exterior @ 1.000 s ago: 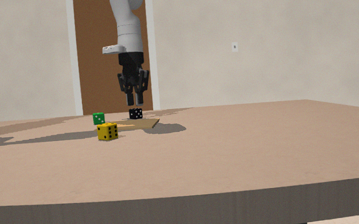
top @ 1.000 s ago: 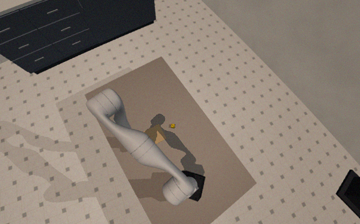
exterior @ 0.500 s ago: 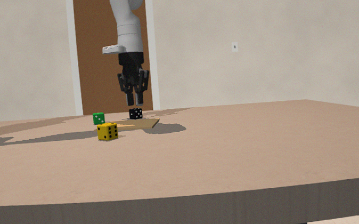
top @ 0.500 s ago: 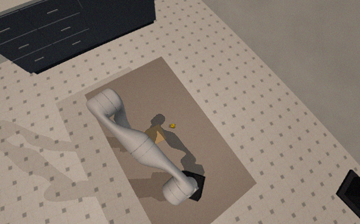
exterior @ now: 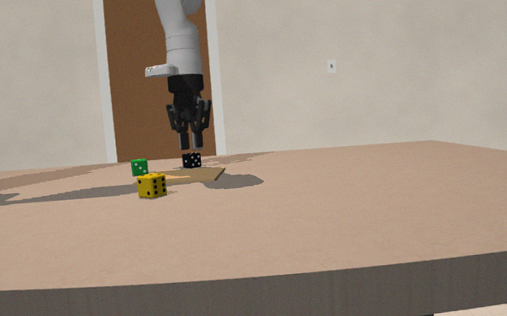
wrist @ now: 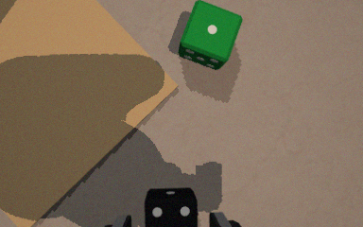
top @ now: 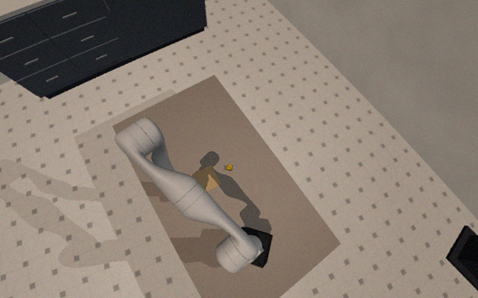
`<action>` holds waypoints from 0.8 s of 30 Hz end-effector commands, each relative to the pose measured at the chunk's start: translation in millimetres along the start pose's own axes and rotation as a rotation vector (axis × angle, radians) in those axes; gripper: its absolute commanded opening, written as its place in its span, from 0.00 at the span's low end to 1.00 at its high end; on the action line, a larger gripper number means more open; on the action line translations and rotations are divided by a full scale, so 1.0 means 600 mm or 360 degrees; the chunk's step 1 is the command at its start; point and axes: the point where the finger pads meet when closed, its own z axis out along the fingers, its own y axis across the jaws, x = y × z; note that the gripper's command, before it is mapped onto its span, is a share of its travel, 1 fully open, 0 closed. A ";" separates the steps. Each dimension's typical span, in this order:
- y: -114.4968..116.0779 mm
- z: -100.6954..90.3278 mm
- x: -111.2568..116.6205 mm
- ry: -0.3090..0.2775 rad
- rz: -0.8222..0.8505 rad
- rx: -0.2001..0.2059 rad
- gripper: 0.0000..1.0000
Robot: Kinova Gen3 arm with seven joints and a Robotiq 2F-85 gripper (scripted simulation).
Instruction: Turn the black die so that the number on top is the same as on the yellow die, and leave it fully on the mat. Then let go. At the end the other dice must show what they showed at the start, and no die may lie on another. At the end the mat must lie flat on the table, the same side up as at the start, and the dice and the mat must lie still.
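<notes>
Fingers (exterior: 191,143) hang half-parted, gripping nothing, above black die (exterior: 191,160) lying beside mat (wrist: 57,123) edge.

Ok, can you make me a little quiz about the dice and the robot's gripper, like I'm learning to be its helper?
1. True or false: the black die is sitting on the mat.
2. How many dots are on top of the green die?
3. What is the gripper doing?
A. Squeezing the yellow die
B. Hanging just above the black die, open, holding nothing
C. Pressing down on the mat

Key:
1. False. It sits on the table beside the mat's edge.
2. One.
3. B.
</notes>
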 end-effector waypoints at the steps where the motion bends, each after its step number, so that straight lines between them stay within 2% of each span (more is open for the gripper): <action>1: 0.000 0.006 0.001 0.0001 0.0002 -0.0001 0.46; 10: 0.000 0.037 0.001 0.0001 0.0002 -0.0001 0.46; 24: 0.000 0.057 0.001 0.0001 0.0002 -0.0001 0.46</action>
